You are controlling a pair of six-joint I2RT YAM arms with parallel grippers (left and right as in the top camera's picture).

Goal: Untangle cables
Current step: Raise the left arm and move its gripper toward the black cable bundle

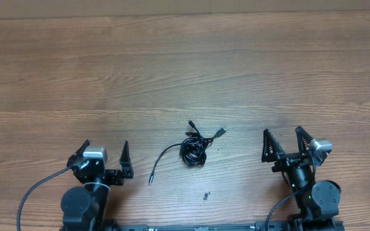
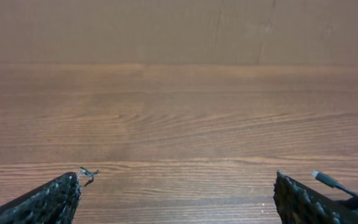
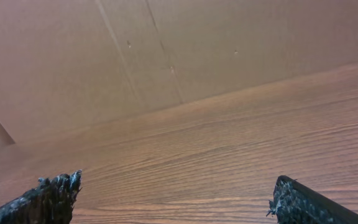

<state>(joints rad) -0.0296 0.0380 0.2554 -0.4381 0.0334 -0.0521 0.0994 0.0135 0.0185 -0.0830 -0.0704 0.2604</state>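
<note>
- Left gripper (image 1: pixel 106 146): jaws spread wide, holding nothing, raised over the near edge of the table (image 1: pixel 185 64), to the left of the cables (image 1: pixel 193 151) and apart from them.
- Right gripper (image 1: pixel 282 131): likewise wide and empty, near the same edge, well to the right of the cables, touching nothing.
- Cables: on bare wood between the two arms, bunched into a small tight knot (image 1: pixel 193 154).
- Out of the knot: one loose strand (image 1: pixel 161 157) curving toward the left arm and ending in a small plug, plus a short tail up and right ending in a silvery plug (image 1: pixel 221 131).
- Left wrist view: only open wood between the fingertips (image 2: pixel 61 196), with a plug end (image 2: pixel 325 180) at the right edge, probably that of the loose strand.
- Right wrist view: wood and the back wall, no cord in sight.
- Small dark speck (image 1: pixel 205 196) on the wood nearer the robot than the knot; too small to name.
- Step in hand, by judgement: the very start, with the left arm already moving and nothing separated.
- Next move, likely: bring one arm over the knot to pin or pinch it, the other to a free end.
- Requirements: a low, level descent, jaws straddling a thin cord flat on the wood, and a gentle pull outward rather than a tug that tightens the loops.
</note>
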